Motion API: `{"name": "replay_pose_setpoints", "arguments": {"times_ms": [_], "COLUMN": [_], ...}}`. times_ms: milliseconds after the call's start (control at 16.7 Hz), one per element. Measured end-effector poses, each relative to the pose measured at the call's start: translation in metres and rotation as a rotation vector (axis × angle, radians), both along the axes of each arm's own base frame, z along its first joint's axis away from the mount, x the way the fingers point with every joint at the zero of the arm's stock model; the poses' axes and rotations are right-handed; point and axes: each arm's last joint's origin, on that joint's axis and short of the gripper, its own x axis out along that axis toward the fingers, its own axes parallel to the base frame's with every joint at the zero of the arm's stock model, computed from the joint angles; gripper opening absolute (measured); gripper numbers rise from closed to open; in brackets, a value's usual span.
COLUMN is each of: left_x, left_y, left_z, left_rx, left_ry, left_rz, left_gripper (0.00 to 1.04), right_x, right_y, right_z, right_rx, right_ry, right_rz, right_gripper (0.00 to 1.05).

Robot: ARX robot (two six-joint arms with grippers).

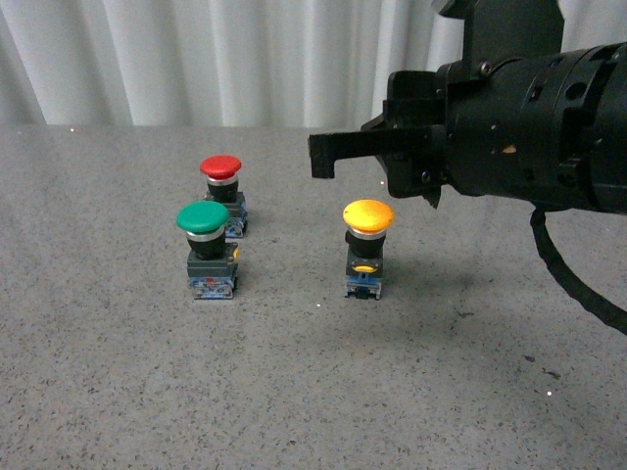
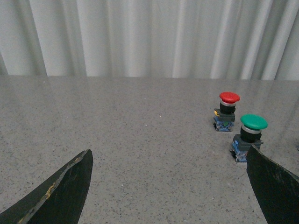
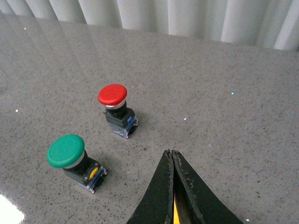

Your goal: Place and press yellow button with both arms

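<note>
Right tool (image 1: 322,159) pinched shut, yellow button (image 1: 368,217) upright nearby

The table (image 1: 137,392) has a grey, finely speckled surface with a stone-like finish. A few small bright specks and dark marks are scattered across it. A pale, vertically pleated curtain (image 1: 196,59) closes off the whole background along the far edge of the table. Lighting is even and diffuse. Shadows on the surface are soft, and the far part of the surface faintly reflects the curtain folds.
</note>
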Motion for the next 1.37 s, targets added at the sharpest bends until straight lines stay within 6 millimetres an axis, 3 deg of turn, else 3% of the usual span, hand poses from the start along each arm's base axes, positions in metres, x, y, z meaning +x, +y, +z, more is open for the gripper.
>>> {"name": "replay_pose_setpoints", "arguments": {"times_ms": [60, 657, 1375], "left_x": [0.0, 0.0, 0.0], "left_y": [0.0, 0.0, 0.0], "left_z": [0.0, 0.0, 0.0], "left_rx": [0.0, 0.0, 0.0], "left_ry": [0.0, 0.0, 0.0], "left_rz": [0.0, 0.0, 0.0], "left_gripper": [0.98, 0.98, 0.98], "right_x": [0.0, 0.008, 0.008], "right_y": [0.006, 0.013, 0.014], "right_z": [-0.012, -0.032, -0.042], "right_rx": [-0.021, -0.067, -0.107], "right_ry": [0.039, 0.095, 0.144], "right_rz": [0.016, 0.028, 0.038], "right_gripper": [0.02, 0.02, 0.02]}}
